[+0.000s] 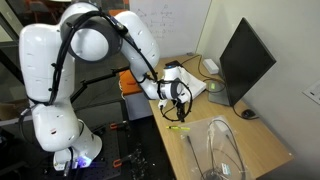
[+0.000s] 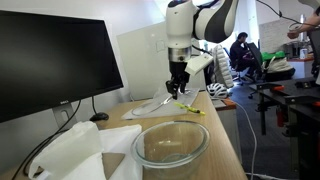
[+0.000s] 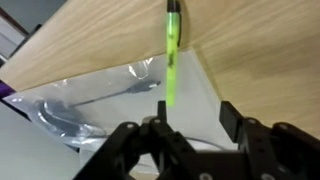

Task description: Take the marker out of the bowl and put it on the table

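The yellow-green marker [image 3: 172,55] lies below my gripper [image 3: 195,118]. Its far part rests on the light-wood table [image 3: 250,50] and its near end reaches over the clear plastic bag [image 3: 198,88]. In both exterior views the marker [image 1: 180,127] [image 2: 190,108] lies flat on the table [image 1: 200,135] beside the clear plastic bag [image 2: 150,104]. My gripper [image 1: 178,97] [image 2: 176,88] hangs just above it, open and empty, with nothing between the fingers.
A black monitor [image 1: 245,60] [image 2: 50,60] stands at the back. A clear glass bowl [image 2: 170,145] [image 1: 222,150] and white paper [image 2: 70,150] sit on the table. Crinkled clear plastic [image 3: 90,100] lies beside the marker. The table edge is close to the marker.
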Robot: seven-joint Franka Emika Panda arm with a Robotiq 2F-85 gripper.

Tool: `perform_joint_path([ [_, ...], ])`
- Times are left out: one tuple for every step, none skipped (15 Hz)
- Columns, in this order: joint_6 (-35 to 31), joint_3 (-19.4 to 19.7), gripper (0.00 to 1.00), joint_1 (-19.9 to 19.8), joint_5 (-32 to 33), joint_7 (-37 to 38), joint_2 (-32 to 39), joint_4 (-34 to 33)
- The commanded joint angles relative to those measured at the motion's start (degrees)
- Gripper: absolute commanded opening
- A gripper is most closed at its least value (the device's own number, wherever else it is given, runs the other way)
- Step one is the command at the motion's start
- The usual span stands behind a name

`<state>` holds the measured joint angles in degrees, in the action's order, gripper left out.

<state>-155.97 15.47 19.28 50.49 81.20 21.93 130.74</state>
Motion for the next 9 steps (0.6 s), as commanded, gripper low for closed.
perform_joint_path([
  [1.00,1.86,0.92,2.17,1.33,9.40,-2.52,0.57],
  [1.37,-0.16,0.98,0.58,-3.86,7.71,-4.14,2.01],
  [2.46,-1.22,1.00,0.28,-7.53,7.29,-6.30,3.36],
  [3.66,-2.04,1.00,0.24,-11.51,6.87,-7.96,4.24],
  [4.62,-5.19,1.00,-2.08,-14.60,6.93,-10.39,5.50],
  [5.53,-5.87,1.00,-1.89,-17.29,8.29,-12.17,6.22],
  [6.33,-6.45,1.00,-1.64,-17.90,11.42,-14.08,6.80],
  [6.69,-7.71,1.00,-2.47,-19.36,12.23,-15.40,7.23],
  [7.03,-8.88,1.00,-3.14,-19.82,13.72,-17.04,7.78],
])
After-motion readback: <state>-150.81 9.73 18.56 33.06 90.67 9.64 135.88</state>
